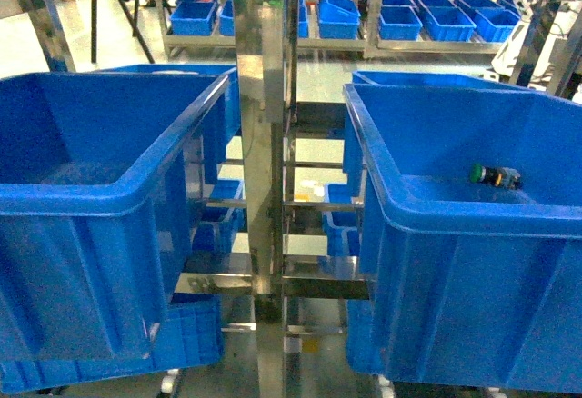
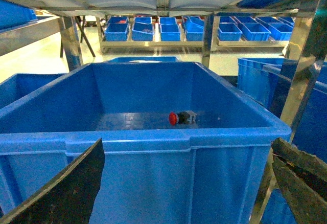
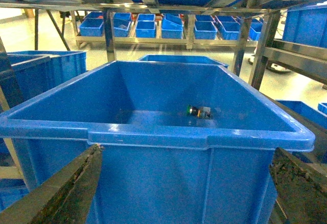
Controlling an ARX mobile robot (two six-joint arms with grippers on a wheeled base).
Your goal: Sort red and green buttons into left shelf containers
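Steel racking, two blue bins point(image 1: 91, 200): red button point(image 2: 181, 117) and green button point(image 3: 198, 111) light, hard, slick-capped, grip the black body; both my hands point(image 2: 184, 183) point(image 3: 186, 188) open, empty.

Left pincer point(image 2: 186, 183) and right pincer point(image 3: 186, 183) gape wide, holding nothing

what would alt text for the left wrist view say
A red button lies on its side on the floor of a deep blue bin. The open left gripper frames the bottom corners, with shelving and small blue trays behind.
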